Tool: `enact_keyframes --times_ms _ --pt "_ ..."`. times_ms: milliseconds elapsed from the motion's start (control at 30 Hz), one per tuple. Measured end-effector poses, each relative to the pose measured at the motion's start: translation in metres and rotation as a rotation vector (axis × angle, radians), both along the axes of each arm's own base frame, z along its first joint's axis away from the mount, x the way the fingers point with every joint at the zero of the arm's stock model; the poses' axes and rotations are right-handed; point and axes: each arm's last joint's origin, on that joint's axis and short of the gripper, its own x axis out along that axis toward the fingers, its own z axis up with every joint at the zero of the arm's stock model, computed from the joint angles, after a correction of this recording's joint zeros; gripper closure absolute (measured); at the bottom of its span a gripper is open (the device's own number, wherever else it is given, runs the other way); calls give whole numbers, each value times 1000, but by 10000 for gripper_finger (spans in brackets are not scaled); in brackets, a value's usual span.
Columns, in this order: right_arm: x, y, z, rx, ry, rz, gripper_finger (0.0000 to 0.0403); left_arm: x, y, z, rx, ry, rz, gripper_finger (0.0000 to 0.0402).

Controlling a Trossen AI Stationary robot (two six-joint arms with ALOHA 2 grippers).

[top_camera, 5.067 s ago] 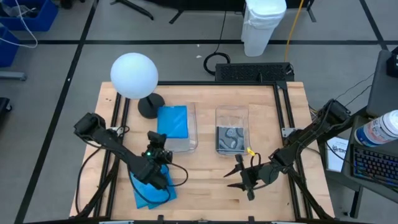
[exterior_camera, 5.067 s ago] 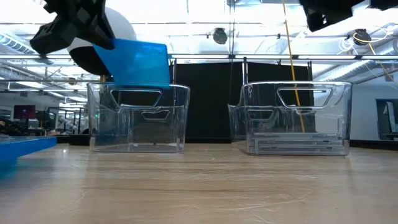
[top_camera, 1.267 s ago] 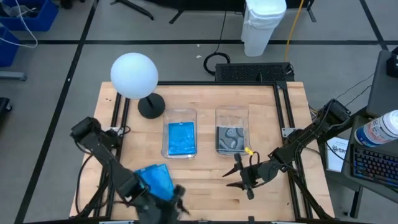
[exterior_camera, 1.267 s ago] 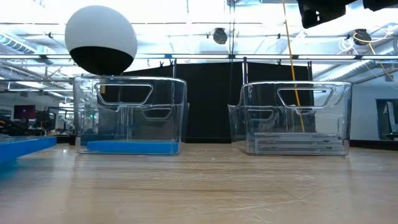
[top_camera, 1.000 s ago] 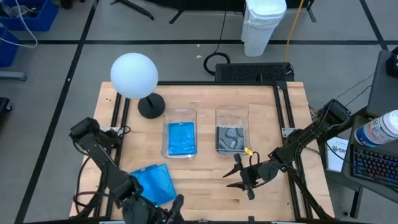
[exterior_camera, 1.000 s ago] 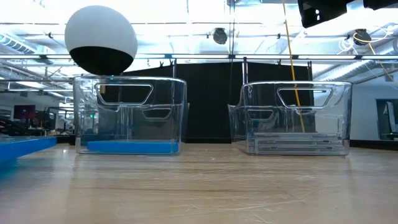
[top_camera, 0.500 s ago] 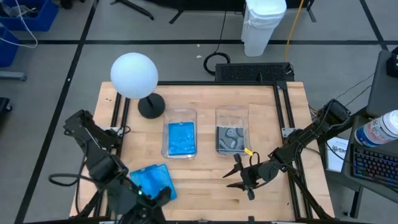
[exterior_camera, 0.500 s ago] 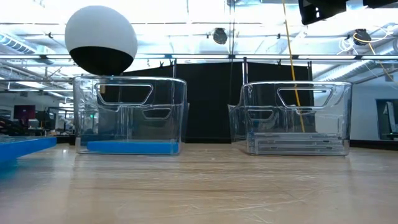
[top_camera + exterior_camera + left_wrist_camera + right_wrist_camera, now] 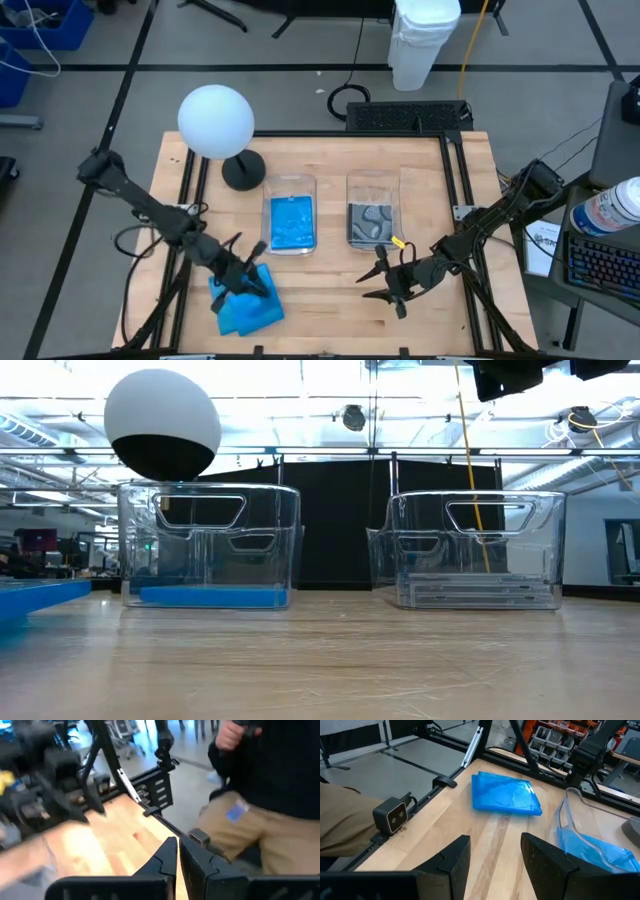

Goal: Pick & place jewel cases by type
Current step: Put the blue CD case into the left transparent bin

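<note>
Left tool (image 9: 258,273) hangs clenched and empty over the blue cases (image 9: 245,305) stacked near the surface's front-left edge. Pressing down closed could skid the stack off. Right tool (image 9: 385,283) waits released.

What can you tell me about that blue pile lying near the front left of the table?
It is a small stack of blue jewel cases: thin, flat, square, glossy plastic. They lie flat on the bare wooden table, slightly fanned so their corners do not line up, outside both clear bins. From above, the left gripper sits over the stack's back edge; it does not touch the stack. The right wrist view shows the same stack lying flat.
</note>
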Motion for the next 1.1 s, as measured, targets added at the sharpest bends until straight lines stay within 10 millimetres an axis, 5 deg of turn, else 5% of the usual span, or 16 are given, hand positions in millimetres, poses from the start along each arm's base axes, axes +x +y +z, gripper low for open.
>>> enact_keyframes --times_ms 133,267,433,533,633,900,1100 --pt "0 0 0 -10 3 2 238 -10 -2 -55 -151 -33 133 378" --pt "0 0 -1 -15 10 2 238 -13 -32 -88 -136 11 263 378" --pt "0 0 -2 -14 18 0 238 -4 -96 -92 34 114 442 378" --pt "-1 0 -2 -5 20 -3 238 4 -131 -77 137 173 585 378" --pt "0 -1 -2 -3 21 -4 238 22 -151 -73 245 274 659 378" --pt "0 0 -2 2 22 -5 238 81 -172 -96 222 662 508 378" --pt "-1 -1 -2 0 22 -4 238 90 -175 -83 210 630 536 393"
